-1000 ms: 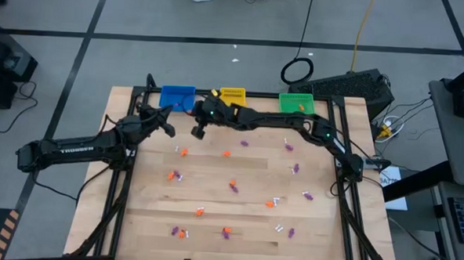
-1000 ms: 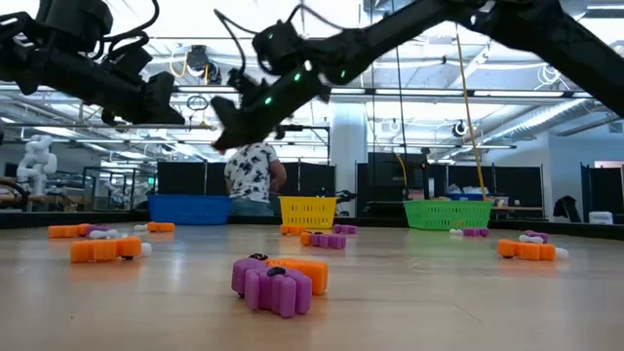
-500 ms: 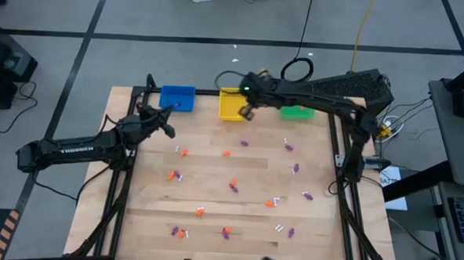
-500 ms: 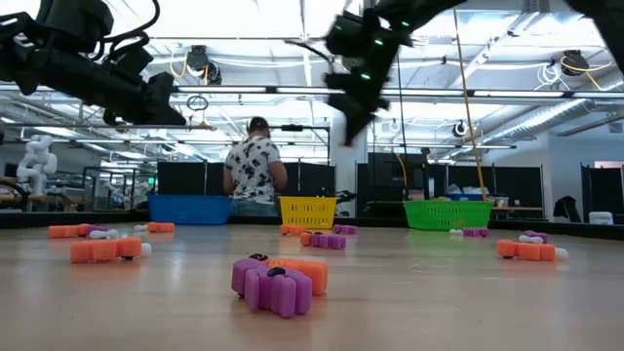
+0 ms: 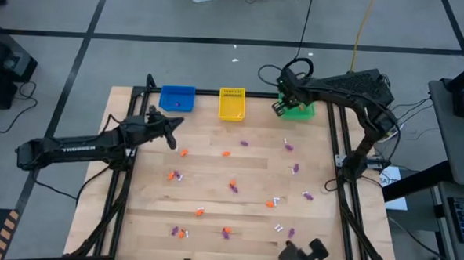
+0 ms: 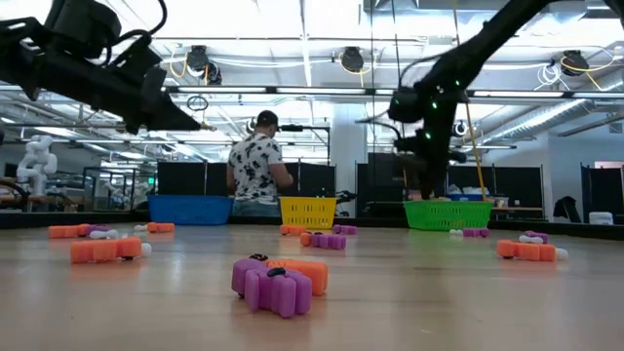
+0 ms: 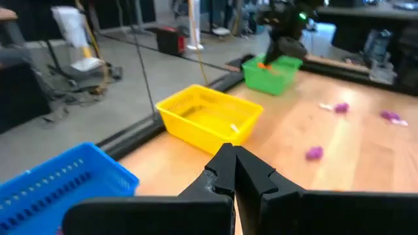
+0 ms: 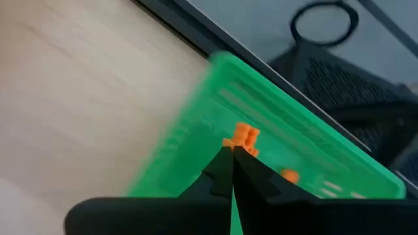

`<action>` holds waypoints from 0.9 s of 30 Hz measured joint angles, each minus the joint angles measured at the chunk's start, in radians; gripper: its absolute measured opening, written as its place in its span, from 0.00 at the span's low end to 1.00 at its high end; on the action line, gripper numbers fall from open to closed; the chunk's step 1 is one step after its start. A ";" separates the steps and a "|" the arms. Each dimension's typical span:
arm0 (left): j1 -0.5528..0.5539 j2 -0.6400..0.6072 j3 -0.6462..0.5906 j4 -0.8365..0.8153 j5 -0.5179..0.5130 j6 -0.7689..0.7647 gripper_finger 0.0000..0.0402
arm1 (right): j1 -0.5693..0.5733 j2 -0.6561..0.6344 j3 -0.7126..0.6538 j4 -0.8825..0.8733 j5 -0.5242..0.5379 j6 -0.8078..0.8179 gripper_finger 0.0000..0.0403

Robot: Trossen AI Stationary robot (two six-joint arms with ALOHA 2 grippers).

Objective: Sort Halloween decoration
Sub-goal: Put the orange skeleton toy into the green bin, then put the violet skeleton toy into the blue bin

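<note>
The right claw (image 8: 233, 156) hangs over the green basket (image 8: 196, 124), closed on an orange trinket (image 8: 245, 138). Opening off-centre could drop it outside. The left claw (image 7: 234, 171), closed empty, moves over the tabletop (image 5: 214, 188).

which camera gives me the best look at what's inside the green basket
The right wrist view: it looks down into the green basket, showing orange trinkets inside. The high view has the right pincer partly over it; the low view shows only its side wall; the left wrist view sees it far off.
</note>
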 joint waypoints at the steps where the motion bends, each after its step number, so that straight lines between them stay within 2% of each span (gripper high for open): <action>1: 0.000 0.013 0.000 0.000 0.014 0.000 0.00 | -0.018 0.007 0.000 0.001 -0.020 -0.008 0.00; 5: 0.000 0.070 0.000 0.006 0.098 0.000 0.00 | -0.057 0.027 -0.001 0.003 -0.099 -0.007 0.00; 8: -0.012 0.120 0.001 0.029 0.180 0.002 0.00 | -0.062 0.030 -0.001 -0.018 -0.119 -0.011 0.03; 13: -0.068 0.211 0.001 0.085 0.268 0.003 0.00 | -0.055 0.019 0.027 -0.111 -0.116 -0.022 0.17; 16: -0.117 0.256 0.013 0.090 0.288 0.006 0.00 | -0.043 -0.019 0.047 -0.142 -0.097 -0.045 0.27; 18: -0.155 0.280 0.039 0.072 0.292 0.008 0.00 | -0.028 -0.062 0.047 -0.145 -0.099 -0.055 0.30; 21: -0.218 0.305 0.086 0.013 0.293 0.025 0.00 | 0.010 -0.138 0.033 -0.109 -0.098 -0.071 0.27; 27: -0.353 0.334 0.186 -0.149 0.291 0.024 0.00 | 0.118 -0.299 -0.144 0.177 -0.148 -0.092 0.03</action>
